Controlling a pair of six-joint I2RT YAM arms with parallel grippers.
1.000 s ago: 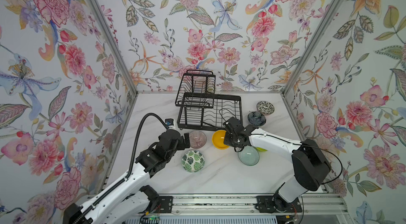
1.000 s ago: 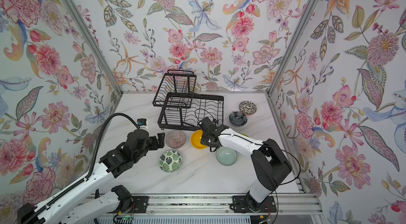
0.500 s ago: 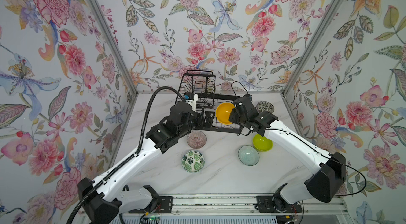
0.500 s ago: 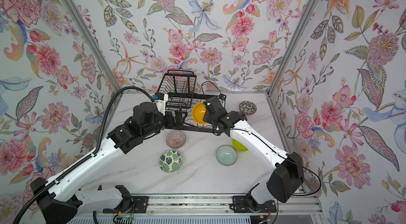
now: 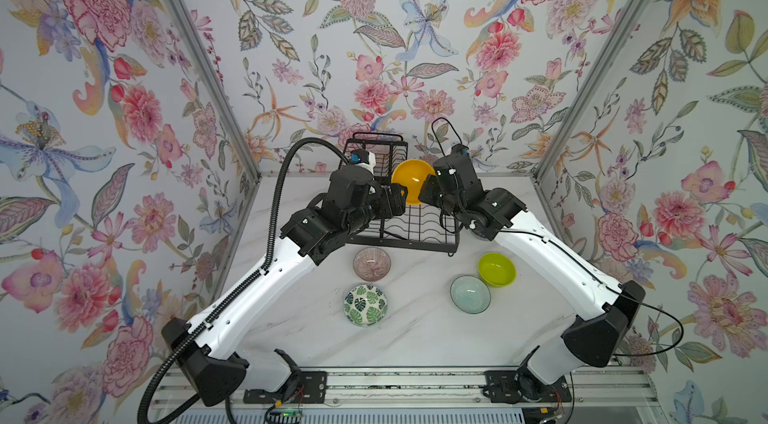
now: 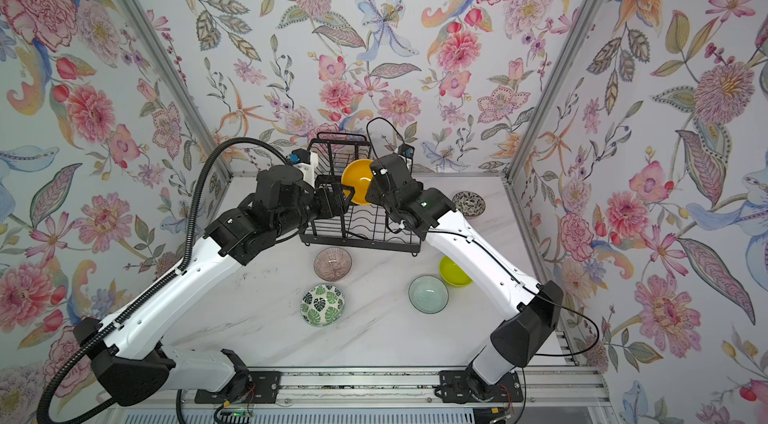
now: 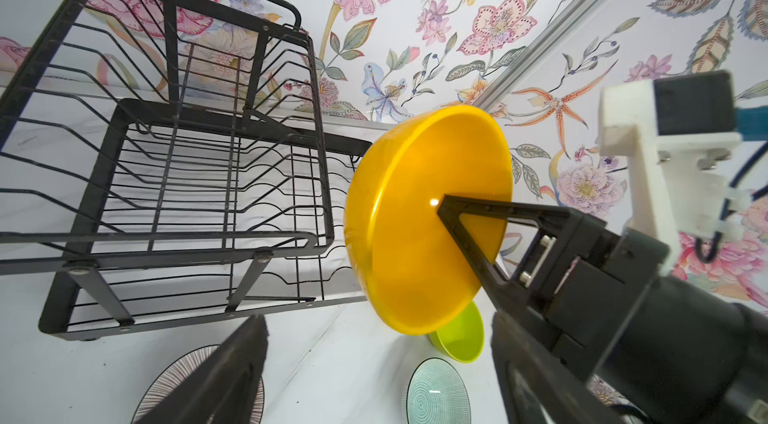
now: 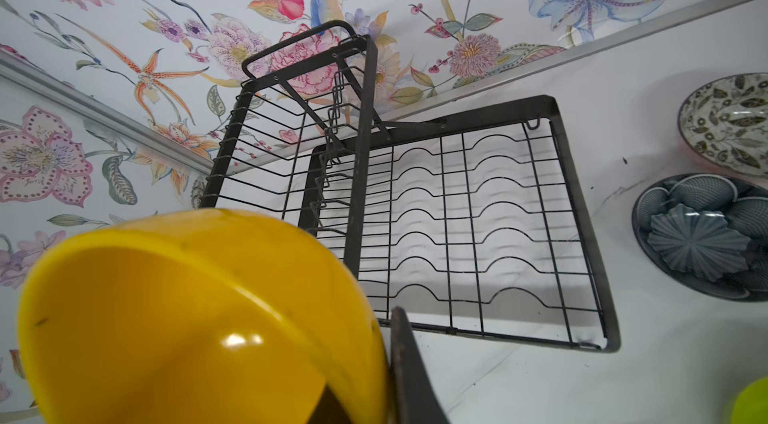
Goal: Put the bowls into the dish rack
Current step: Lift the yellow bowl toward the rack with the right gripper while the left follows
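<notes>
Up in the air by the rack (image 8: 580, 210), the yellow bowl (image 5: 409, 185) is held on its side, its rim pinched tight by the right gripper (image 7: 446, 208). The left gripper (image 5: 395, 203) is spread wide just beside it, with nothing held. The rack is empty, so no bowl is loaded yet. Six are left on the table (image 5: 415, 339) by the rack: pink (image 5: 372, 263), leaf (image 5: 365, 304), aqua (image 5: 470, 294), lime (image 5: 496, 269), blue (image 8: 702, 235), black-and-white (image 6: 468, 204). No writing can be read.

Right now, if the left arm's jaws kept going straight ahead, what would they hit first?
Most likely the yellow bowl, which the right jaws hold tilted near the dish rack. It sits just ahead of the open left jaws; exact depth is unclear.
</notes>
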